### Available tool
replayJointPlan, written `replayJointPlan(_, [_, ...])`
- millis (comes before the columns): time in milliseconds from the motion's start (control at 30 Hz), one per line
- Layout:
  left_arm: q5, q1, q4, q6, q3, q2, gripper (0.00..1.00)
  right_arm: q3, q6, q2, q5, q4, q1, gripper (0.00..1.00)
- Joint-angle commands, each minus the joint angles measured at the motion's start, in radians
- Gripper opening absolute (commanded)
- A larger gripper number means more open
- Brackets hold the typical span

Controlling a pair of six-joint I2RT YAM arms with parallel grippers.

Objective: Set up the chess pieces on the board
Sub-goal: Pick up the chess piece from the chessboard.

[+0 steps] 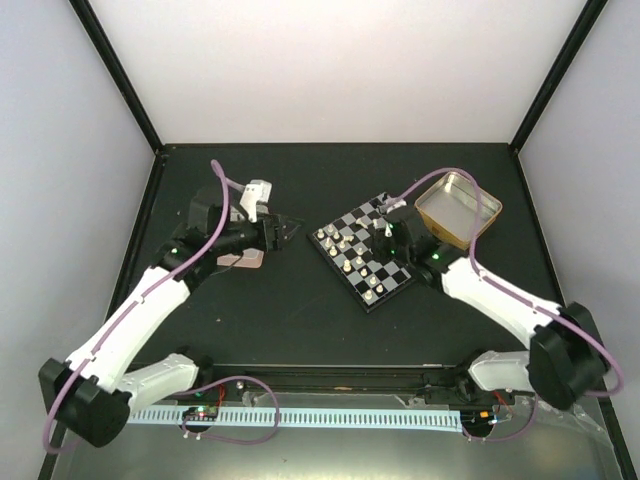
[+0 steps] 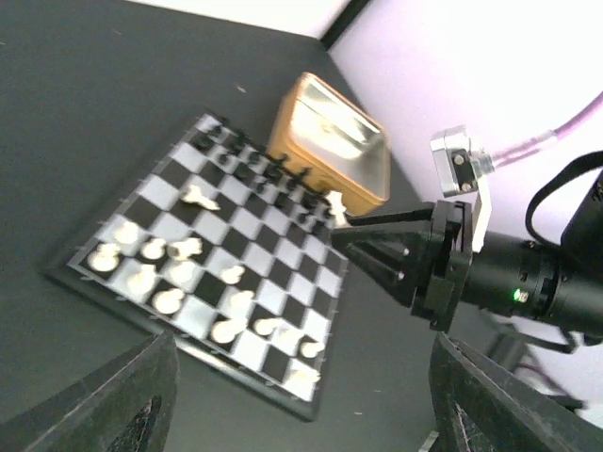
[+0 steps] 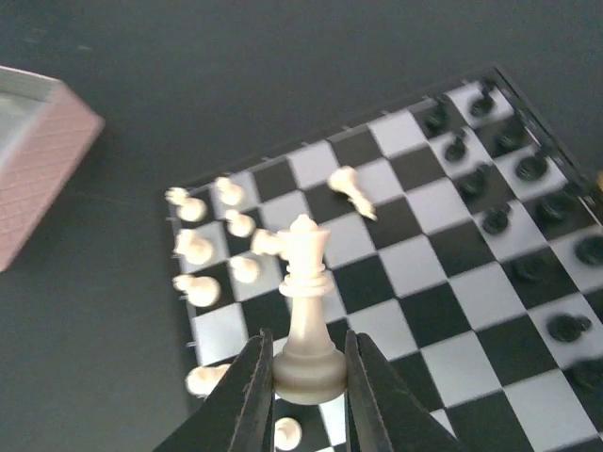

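The board (image 1: 362, 262) lies tilted at the table's middle right. Cream-white pieces (image 1: 340, 248) stand or lie on its left side. Black pieces (image 3: 530, 168) line its right side in the right wrist view. My right gripper (image 3: 306, 377) is shut on the base of an upright cream-white queen (image 3: 306, 282) and holds it above the board's white side. From above, that gripper (image 1: 385, 232) is over the board's far half. My left gripper (image 1: 287, 230) hovers left of the board. Its fingers (image 2: 104, 395) are wide apart and empty. The board (image 2: 283, 273) also shows in the left wrist view.
A gold-lined open tin (image 1: 458, 207) stands right behind the board and also shows in the left wrist view (image 2: 330, 141). A pink tin (image 1: 243, 259) lies under the left arm, seen at the left edge of the right wrist view (image 3: 38, 160). Black rails edge the table.
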Motion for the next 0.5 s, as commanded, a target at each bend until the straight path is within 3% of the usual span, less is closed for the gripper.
replayJointPlan(0, [0.25, 0.003, 0.202, -0.179, 0.006, 0.085, 0.74, -0.095, -0.155, -0.145, -0.221, 0.245, 0.003, 0.13])
replayJointPlan(200, [0.445, -0.013, 0.376, -0.321, 0.051, 0.255, 0.76, -0.125, -0.252, -0.24, -0.434, 0.27, 0.003, 0.14])
replayJointPlan(467, [0.502, -0.063, 0.43, -0.348, 0.137, 0.39, 0.75, -0.143, -0.29, -0.294, -0.588, 0.293, 0.004, 0.16])
